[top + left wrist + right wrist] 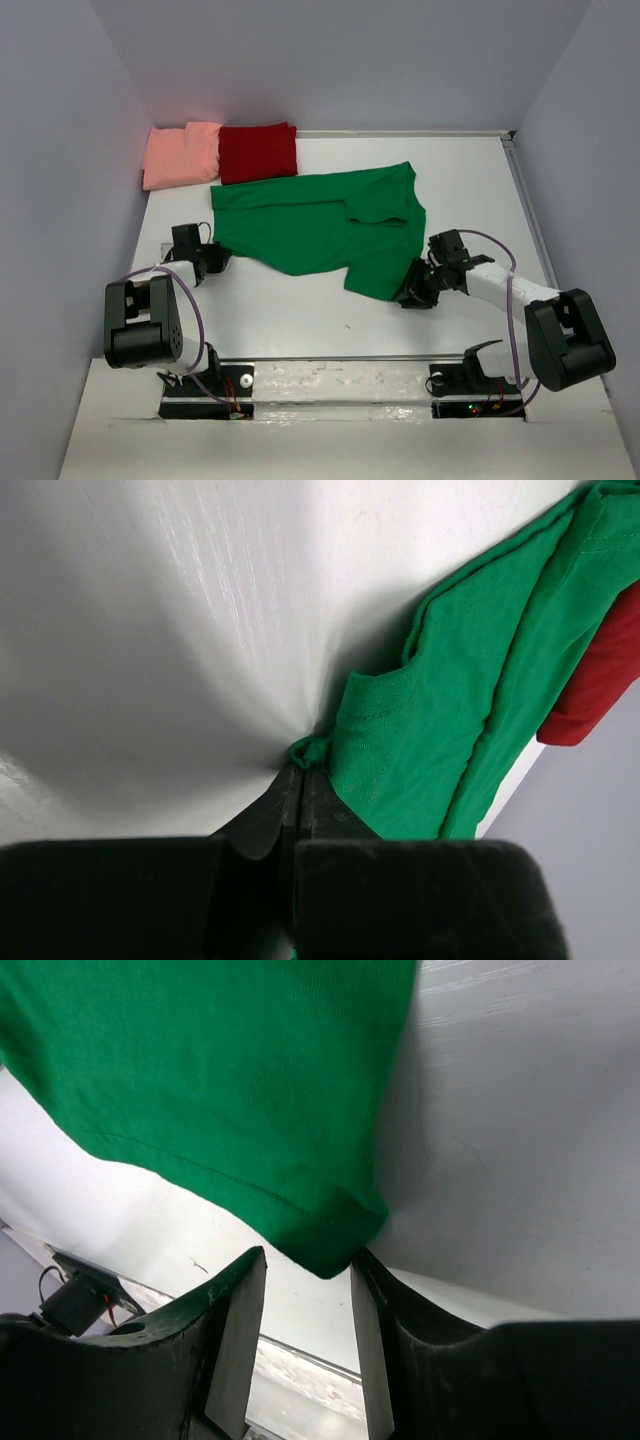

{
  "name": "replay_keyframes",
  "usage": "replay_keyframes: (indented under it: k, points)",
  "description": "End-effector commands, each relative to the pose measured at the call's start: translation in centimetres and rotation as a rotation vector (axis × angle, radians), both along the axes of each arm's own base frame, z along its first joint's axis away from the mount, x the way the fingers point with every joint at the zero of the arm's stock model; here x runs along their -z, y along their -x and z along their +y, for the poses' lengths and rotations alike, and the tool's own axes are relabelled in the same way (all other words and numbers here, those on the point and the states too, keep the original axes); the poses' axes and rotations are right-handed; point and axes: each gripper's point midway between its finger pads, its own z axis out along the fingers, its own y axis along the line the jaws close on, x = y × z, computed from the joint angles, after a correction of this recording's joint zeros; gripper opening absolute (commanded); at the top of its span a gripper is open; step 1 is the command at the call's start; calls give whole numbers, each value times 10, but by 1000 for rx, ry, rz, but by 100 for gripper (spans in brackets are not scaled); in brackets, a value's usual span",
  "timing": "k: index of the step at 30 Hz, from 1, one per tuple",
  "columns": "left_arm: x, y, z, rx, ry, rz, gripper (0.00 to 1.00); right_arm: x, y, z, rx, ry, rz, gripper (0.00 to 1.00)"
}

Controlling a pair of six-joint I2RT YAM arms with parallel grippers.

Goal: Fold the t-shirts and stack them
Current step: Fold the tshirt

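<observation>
At the upper left of the overhead view, the pink shirt (182,155) and red shirt (258,152) are lying folded side by side, touching, not yet stacked. Left of centre, the left gripper (218,257) is pinching a near corner of the green shirt (320,225), which is lying spread mid-table (300,325). Its wrist view is showing what the overhead cannot: fingers pressed together on a small tuck of fabric. At lower right, the right gripper (412,292) is straddling the other near corner, jaws apart. Only its wrist view is showing the hem between the fingers, unclamped. Both corners are probably being taken for a fold.
</observation>
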Motion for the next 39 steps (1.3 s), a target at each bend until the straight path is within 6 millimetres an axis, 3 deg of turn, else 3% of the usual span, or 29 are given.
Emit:
replay_keyframes:
  k: [1,18,39]
  points:
    - [-15,-11,3,-2,-2,-40,0,9,-9,-15,10,111,-30,47]
    - [-13,-12,2,1,3,-29,0,-6,1,-36,38,221,-15,51]
    - [-9,-10,1,-3,12,-19,0,22,0,-23,27,163,36,47]
